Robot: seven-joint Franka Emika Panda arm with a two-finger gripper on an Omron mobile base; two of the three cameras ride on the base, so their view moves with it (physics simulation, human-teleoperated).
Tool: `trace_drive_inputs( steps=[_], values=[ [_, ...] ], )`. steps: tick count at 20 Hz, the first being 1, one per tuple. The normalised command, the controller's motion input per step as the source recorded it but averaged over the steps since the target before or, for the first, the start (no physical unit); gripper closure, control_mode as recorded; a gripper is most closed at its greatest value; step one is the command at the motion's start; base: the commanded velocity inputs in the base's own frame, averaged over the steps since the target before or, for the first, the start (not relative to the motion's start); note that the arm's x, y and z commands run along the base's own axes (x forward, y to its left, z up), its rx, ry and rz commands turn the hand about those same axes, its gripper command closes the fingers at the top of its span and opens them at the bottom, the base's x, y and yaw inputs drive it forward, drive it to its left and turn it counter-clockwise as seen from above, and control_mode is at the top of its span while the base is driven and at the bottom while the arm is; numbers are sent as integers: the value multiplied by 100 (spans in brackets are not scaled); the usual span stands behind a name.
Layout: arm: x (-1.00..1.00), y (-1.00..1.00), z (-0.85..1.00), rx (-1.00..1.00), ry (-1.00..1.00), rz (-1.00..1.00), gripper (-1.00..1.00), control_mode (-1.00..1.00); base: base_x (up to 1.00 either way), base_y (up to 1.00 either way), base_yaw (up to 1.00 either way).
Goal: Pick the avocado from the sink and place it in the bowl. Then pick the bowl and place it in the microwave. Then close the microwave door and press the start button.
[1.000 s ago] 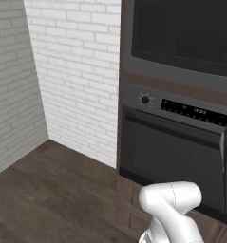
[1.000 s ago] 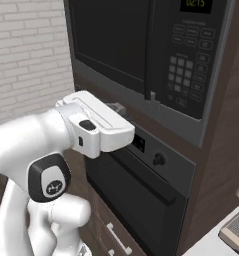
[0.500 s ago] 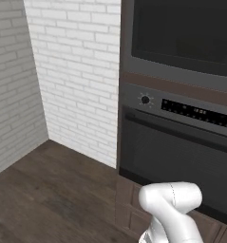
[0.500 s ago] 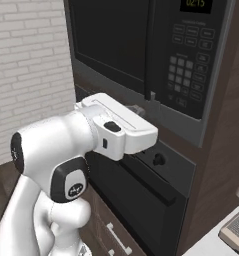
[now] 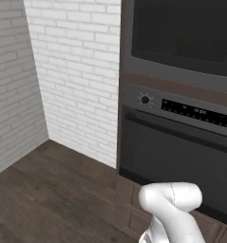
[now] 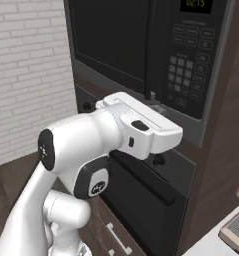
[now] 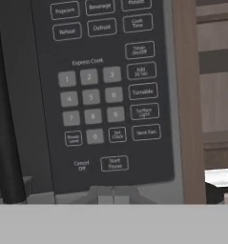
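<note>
Grey claw [image 7: 106, 196] closed, empty, facing microwave [image 7: 101, 95] keypad.

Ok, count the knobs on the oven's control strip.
2. One knob at the left end of the control strip, the other at its right end. The arm covers the middle, so more may be hidden.

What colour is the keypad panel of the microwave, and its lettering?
The keypad panel is dark grey with pale grey lettering and button outlines; the hand view shows it best.

The microwave door [image 6: 111, 42] had glossy black glass; its keypad [image 7: 103, 90] looked matt dark plastic. The wall [image 5: 72, 71] was rough white brick, the floor [image 5: 48, 194] dark wood.
</note>
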Motion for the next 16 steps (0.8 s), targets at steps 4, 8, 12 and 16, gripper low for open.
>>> trace_drive_inputs(
  steps=[4, 8, 12, 16],
  values=[
    [21, -1, 0, 0, 0, 0, 100, -100, 0, 0, 0],
    [24, -1, 0, 0, 1, 0, 100, -100, 0, 0, 0],
    [16, -15, 0, 0, 0, 0, 100, -100, 0, 0, 0],
    [14, -22, 0, 1, 0, 0, 100, -100, 0, 0, 0]
  ],
)
